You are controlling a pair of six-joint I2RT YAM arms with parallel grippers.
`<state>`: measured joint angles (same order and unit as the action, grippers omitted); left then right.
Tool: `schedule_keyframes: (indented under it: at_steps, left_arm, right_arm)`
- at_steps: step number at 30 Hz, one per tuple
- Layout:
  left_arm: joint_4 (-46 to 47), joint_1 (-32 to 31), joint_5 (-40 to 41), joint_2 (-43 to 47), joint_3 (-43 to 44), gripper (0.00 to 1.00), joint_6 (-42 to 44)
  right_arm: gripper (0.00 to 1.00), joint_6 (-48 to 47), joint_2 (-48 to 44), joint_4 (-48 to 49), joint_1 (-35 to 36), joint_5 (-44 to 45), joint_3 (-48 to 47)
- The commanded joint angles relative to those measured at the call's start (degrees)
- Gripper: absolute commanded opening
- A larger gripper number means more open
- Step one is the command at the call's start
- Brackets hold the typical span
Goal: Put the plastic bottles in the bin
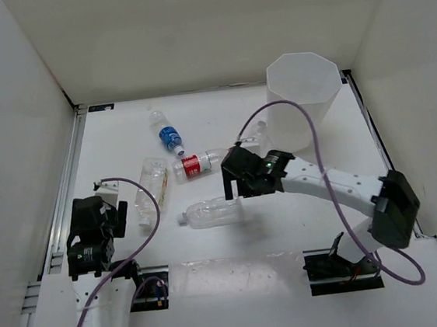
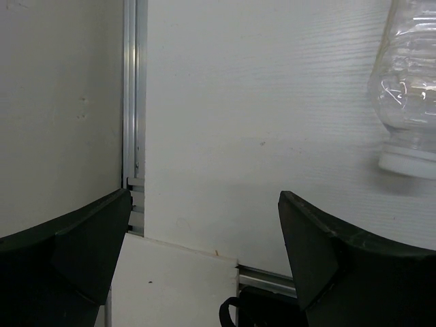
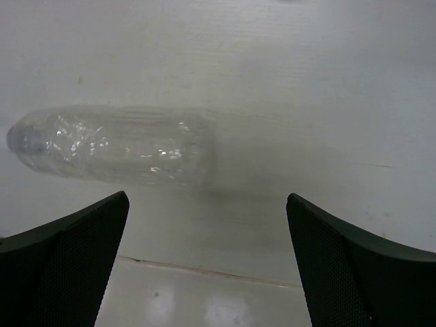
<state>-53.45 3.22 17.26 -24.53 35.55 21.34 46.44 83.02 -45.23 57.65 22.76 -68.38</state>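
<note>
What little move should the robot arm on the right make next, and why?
Probably slide the open right tool sideways over the clear unlabelled plastic bottle lying flat. It sits off to one side of the tool's gap, not inside it, so closing now would likely miss.

From right gripper (image 1: 233,189) | 10 o'clock: red-label bottle (image 1: 194,164) blocks | 1 o'clock: bin (image 1: 308,119) blocks | 6 o'clock: table (image 1: 250,242) free

Nothing readable anywhere I look: the blue-label bottle (image 1: 169,135) and the red-label bottle (image 1: 194,164) show coloured bands only, their print too small to make out.
</note>
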Motion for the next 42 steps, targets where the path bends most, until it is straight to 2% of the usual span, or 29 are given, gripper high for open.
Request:
schedule_keyframes:
  at_steps: [1,4,6,8,10,12,18,23,25,31,36,42]
  left_arm:
    - [1.2,0.2,-1.7,0.4,2.2,1.00,-0.2]
    - [1.2,0.2,-1.7,0.4,1.0,1.00,-0.2]
    - [0.6,0.2,-1.7,0.4,1.0,1.00,0.5]
    - [0.6,0.2,-1.7,0.4,1.0,1.00,0.5]
    - [0.0,0.2,-2.2,0.4,1.0,1.00,0.5]
    - [0.0,0.2,-2.2,0.4,1.0,1.00,0.5]
    - [-0.5,0.2,-2.2,0.4,1.0,1.00,1.0]
    - [-1.1,0.2,-2.2,0.9,1.0,1.00,1.0]
    - [-1.1,0.2,-2.2,0.9,1.0,1.00,1.0]
    - [-1.7,0.2,-3.9,0.9,1.0,1.00,1.0]
    - [-2.2,0.7,-3.9,0.9,1.0,1.00,1.0]
    - [-2.2,0.7,-3.9,0.9,1.0,1.00,1.0]
  right_arm:
    - [1.00,-4.2,5.4,5.1,0.7,-10.5,-4.2]
    - [1.00,-4.8,11.0,5.6,0.7,-12.5,-7.1]
    - [1.00,-9.4,12.7,7.6,2.3,-14.1,-8.3]
    - [1.00,-18.4,13.9,8.8,6.8,-9.7,-10.4]
    - [1.00,-23.0,14.7,6.2,9.3,-2.9,-12.5]
    - [1.00,-28.7,14.7,5.5,11.4,-0.4,-13.1]
    - [1.00,-39.6,15.0,5.0,12.0,-3.9,-14.0]
    - [1.00,-41.9,19.6,1.9,12.0,-9.5,-19.2]
    - [1.00,-44.3,20.2,1.9,13.5,-8.8,-19.2]
    - [1.00,-55.2,25.2,1.9,14.1,-9.8,-24.4]
    - [1.00,-57.7,28.8,1.9,14.1,-13.7,-24.4]
    - [1.00,-58.2,33.1,5.2,12.4,-14.2,-23.8]
